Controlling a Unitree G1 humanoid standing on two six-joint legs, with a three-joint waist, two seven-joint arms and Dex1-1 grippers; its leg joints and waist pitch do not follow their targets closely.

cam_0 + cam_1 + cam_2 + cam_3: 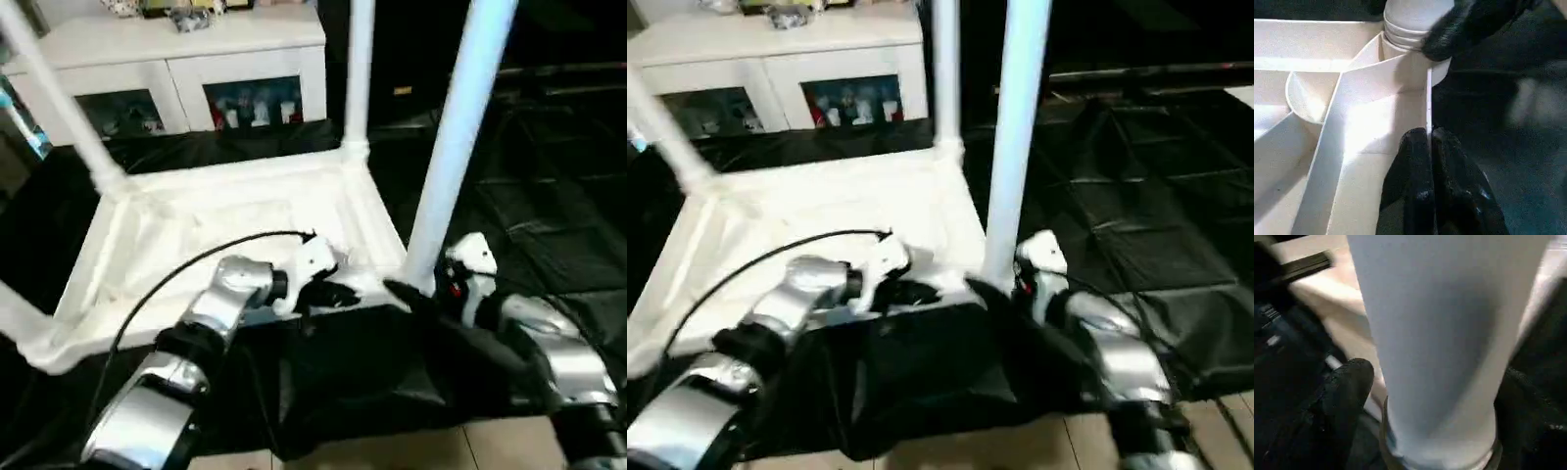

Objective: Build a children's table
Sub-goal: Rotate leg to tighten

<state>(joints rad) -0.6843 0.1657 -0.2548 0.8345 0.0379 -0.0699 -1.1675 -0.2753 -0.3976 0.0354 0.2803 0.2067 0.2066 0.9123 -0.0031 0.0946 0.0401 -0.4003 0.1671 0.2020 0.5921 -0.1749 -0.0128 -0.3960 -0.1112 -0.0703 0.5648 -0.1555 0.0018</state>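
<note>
The left gripper (1429,147) is clamped shut on the thin rim wall of the upturned children's table (235,225) at its near edge. The right gripper (1430,396) is spread around the upright near-right leg (456,147), neither finger clearly touching.

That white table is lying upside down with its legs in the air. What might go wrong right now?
The right gripper straddles the near leg at its base, its fingers not clearly pressing it; if that leg isn't fully seated in its corner socket, it may tilt or pop out. The left gripper pinches only the thin rim of the tabletop, so a slip might let the table slide on the black cloth.
</note>
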